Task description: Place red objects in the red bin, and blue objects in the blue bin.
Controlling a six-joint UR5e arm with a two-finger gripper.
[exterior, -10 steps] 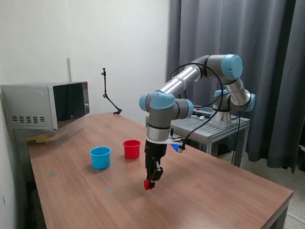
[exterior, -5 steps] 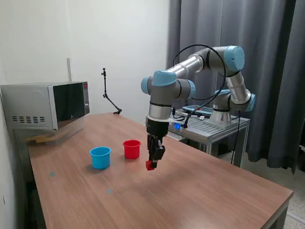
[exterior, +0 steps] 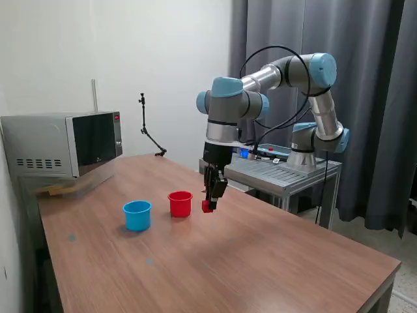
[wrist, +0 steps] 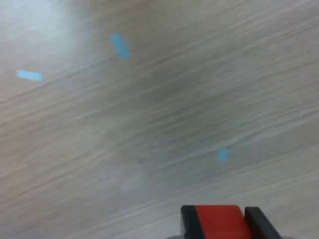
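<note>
**Red cube carried up, still short of the red cup**

Above the wooden table (exterior: 273,261), the jaws, clenched on a small solid red cube (exterior: 207,207), have risen almost straight up, still short of the small round red plastic cup (exterior: 180,203). Moving over it looks next.

Wooden table (exterior: 273,261), flecked with small blue tape marks (wrist: 119,45). At its far corner on the exterior view's left, a microwave (exterior: 62,143). Behind, a thin black stand (exterior: 148,134), a metal cart (exterior: 287,173), dark curtains (exterior: 371,98).
</note>
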